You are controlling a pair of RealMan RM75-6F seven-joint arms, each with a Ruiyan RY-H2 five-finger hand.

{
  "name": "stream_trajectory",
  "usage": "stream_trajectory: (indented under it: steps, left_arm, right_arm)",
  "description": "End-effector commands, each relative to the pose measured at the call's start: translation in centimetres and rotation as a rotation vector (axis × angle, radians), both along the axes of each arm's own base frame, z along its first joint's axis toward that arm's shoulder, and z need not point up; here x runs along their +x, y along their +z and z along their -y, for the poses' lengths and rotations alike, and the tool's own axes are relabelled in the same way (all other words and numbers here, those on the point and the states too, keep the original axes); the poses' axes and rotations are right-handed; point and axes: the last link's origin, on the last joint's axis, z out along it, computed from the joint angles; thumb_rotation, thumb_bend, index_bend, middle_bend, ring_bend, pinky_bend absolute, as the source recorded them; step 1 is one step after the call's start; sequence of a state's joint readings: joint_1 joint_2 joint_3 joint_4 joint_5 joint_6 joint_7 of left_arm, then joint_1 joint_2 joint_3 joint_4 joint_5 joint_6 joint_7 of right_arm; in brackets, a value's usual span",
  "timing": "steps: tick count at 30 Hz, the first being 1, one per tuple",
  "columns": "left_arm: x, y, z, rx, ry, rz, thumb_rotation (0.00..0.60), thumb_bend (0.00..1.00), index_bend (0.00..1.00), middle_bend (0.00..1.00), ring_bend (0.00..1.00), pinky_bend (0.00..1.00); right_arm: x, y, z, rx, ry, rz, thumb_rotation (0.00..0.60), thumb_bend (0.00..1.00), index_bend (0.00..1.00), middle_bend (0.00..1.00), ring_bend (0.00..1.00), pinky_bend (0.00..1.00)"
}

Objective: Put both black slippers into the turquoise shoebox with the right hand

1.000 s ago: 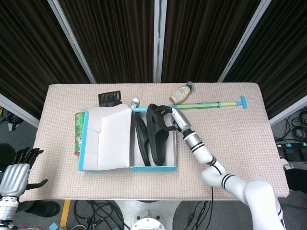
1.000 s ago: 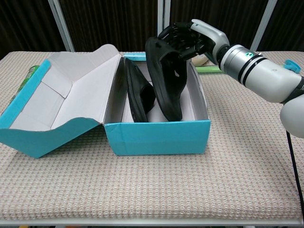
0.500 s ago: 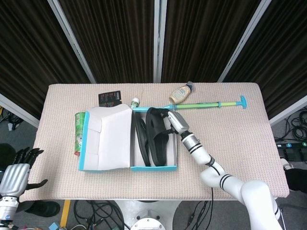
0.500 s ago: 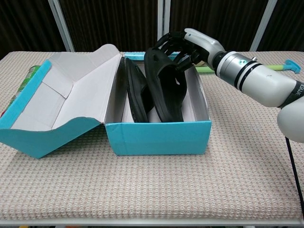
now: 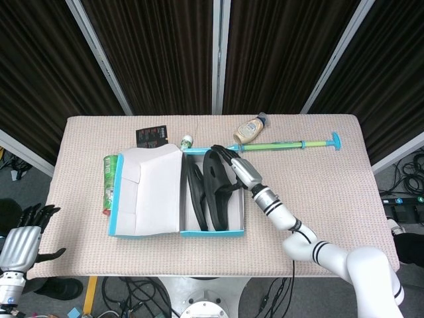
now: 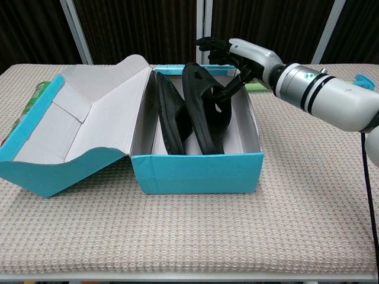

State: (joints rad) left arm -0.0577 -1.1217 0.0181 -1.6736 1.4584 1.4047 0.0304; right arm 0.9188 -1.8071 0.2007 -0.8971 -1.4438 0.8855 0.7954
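Note:
The turquoise shoebox (image 5: 212,232) (image 6: 195,171) lies mid-table with its lid (image 5: 149,192) (image 6: 89,118) flipped open to the left. Both black slippers stand on edge inside it, side by side: one on the left (image 5: 196,192) (image 6: 169,115), the other on the right (image 5: 217,189) (image 6: 204,112). My right hand (image 5: 240,169) (image 6: 240,56) hovers over the box's far right corner, fingers spread above the right slipper and holding nothing; its thumb points down close to that slipper's strap. My left hand (image 5: 23,235) hangs off the table's near left corner, fingers apart and empty.
Behind the box lie a sauce bottle (image 5: 250,128), a long green and turquoise stick (image 5: 298,143), a small green-capped bottle (image 5: 187,141) and a black card (image 5: 152,136). A green packet (image 5: 108,182) lies against the lid's left side.
My right hand lowered the second slipper into the box and let go of it, spreading its fingers. The slipper now leans beside the first. The left hand has not moved.

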Motion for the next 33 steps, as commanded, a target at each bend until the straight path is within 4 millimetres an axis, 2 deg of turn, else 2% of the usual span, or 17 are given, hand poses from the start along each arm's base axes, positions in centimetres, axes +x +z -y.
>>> stream_trajectory:
  steps: [1, 6, 8, 10, 13, 20, 33]
  left_arm:
    - [0.0, 0.0, 0.0, 0.000, 0.000, 0.000, 0.600, 0.00, 0.16, 0.12, 0.00, 0.03]
    - [0.0, 0.0, 0.0, 0.000, 0.000, 0.000, 0.600, 0.00, 0.16, 0.12, 0.00, 0.03]
    - [0.0, 0.0, 0.0, 0.000, 0.000, 0.000, 0.600, 0.00, 0.16, 0.12, 0.00, 0.03]
    - [0.0, 0.0, 0.0, 0.000, 0.000, 0.000, 0.600, 0.00, 0.16, 0.12, 0.00, 0.03]
    - [0.0, 0.0, 0.0, 0.000, 0.000, 0.000, 0.600, 0.00, 0.16, 0.12, 0.00, 0.03]
    - [0.0, 0.0, 0.0, 0.000, 0.000, 0.000, 0.600, 0.00, 0.16, 0.12, 0.00, 0.03]
    - [0.0, 0.0, 0.0, 0.000, 0.000, 0.000, 0.600, 0.00, 0.16, 0.12, 0.00, 0.03]
  right_arm:
    - [0.1, 0.7, -0.2, -0.001, 0.018, 0.012, 0.600, 0.03, 0.00, 0.00, 0.00, 0.00]
    - [0.7, 2.5, -0.8, -0.026, 0.103, -0.033, 0.600, 0.06, 0.00, 0.00, 0.00, 0.00]
    - [1.0, 3.4, -1.2, -0.049, 0.159, -0.088, 0.600, 0.16, 0.00, 0.01, 0.00, 0.00]
    - [1.2, 4.2, -1.7, -0.056, 0.201, -0.148, 0.600, 0.25, 0.00, 0.06, 0.00, 0.00]
    - [1.6, 4.9, -2.7, -0.044, 0.247, -0.229, 0.600, 0.32, 0.04, 0.13, 0.00, 0.03]
    - [2.1, 3.9, -4.3, 0.015, 0.259, -0.284, 0.600, 0.32, 0.07, 0.15, 0.01, 0.07]
    - [1.0, 2.2, -3.9, 0.062, 0.205, -0.313, 0.600, 0.32, 0.07, 0.15, 0.01, 0.14]
